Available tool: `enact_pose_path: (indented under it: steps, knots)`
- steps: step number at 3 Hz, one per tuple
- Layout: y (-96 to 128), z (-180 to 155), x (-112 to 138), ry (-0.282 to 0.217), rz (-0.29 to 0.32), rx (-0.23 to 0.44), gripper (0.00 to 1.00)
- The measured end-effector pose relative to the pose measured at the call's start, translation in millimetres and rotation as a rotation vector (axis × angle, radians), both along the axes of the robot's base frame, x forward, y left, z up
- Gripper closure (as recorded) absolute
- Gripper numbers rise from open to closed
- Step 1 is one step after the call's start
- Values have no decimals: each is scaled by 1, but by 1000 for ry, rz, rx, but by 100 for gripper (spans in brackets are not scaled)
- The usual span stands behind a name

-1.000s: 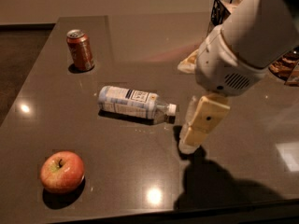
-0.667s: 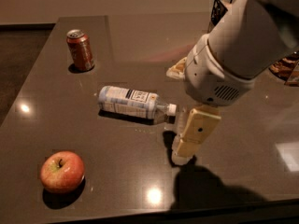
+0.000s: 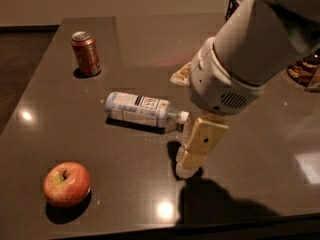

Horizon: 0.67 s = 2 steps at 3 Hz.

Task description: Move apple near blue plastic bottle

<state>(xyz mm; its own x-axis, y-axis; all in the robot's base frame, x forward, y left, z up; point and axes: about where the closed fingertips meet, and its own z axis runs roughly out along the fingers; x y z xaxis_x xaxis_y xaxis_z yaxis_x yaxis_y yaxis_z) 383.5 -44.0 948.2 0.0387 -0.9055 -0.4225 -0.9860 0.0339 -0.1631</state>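
The red apple (image 3: 66, 184) with yellow-green patches and a dark stem sits on the dark table (image 3: 125, 194) at the front left. The blue plastic bottle (image 3: 142, 111) lies on its side mid-table, white cap pointing right. My gripper (image 3: 187, 166) hangs from the large white arm just right of and below the bottle's cap, some way above the table, well to the right of the apple. It holds nothing that I can see.
A red-brown soda can (image 3: 86, 53) stands upright at the back left. A black wire basket (image 3: 235, 4) is at the back right. Snack items (image 3: 302, 74) lie at the right edge, and a yellowish gripper finger shows behind the arm.
The arm and gripper have moved left and toward the front of the table, closer to the bottle's cap. The apple, bottle and can have not moved.
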Motion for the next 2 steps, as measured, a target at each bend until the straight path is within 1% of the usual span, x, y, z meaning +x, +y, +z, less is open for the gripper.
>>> enact_pose_path:
  steps: [2]
  knots:
    - [62,-11,-18,20,91,47,0]
